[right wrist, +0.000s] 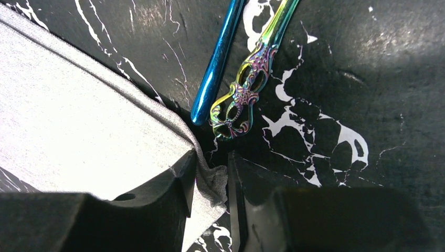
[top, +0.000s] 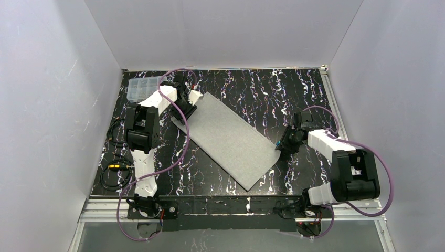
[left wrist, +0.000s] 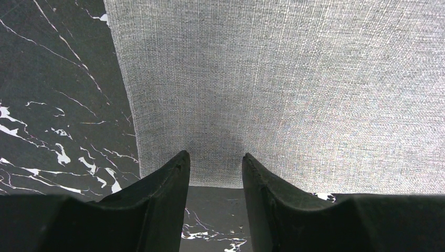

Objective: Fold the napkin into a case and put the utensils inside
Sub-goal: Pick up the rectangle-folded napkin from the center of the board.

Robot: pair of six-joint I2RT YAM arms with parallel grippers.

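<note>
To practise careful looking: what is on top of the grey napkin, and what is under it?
Nothing lies on the napkin; its top is bare cloth. The right gripper pinches one corner. The marble table shows around it; whatever lies beneath is covered.

You get the top view looking down from behind the arm bases (top: pixel 144 205). Both wrist views peer close past their fingertips (left wrist: pixel 176 173) onto the napkin (top: pixel 231 139).

Black marbled table (top: pixel 315 94), grey napkin (top: pixel 231 139), utensils (right wrist: pixel 216 65), clear box (top: pixel 142 86)
</note>
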